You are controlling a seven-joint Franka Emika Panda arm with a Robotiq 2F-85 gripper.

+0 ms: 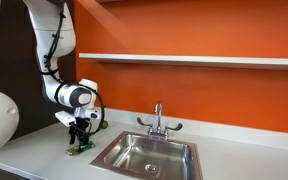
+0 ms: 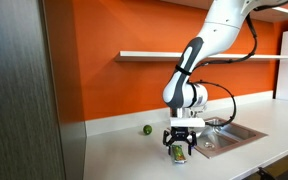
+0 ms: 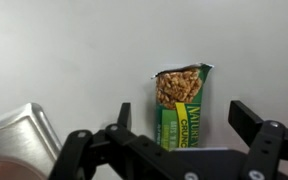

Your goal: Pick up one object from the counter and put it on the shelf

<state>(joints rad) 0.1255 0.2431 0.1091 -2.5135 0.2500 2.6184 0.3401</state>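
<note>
Claw [image 3: 181,128] downward, low astride object [image 3: 180,92], jaws apart.

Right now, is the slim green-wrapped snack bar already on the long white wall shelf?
No, the slim green-wrapped snack bar lies flat on the pale grey-white counter, framed by the open end effector in the wrist view.

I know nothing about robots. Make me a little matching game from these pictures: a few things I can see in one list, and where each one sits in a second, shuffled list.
Things:
1. green snack bar
2. green ball
3. shelf
4. sink

Places:
A. mounted on the orange wall
B. set into the counter
C. lying between the fingers of the open gripper
D. on the counter close to the wall, apart from the gripper

Pairs: 1-C, 2-D, 3-A, 4-B.
</note>
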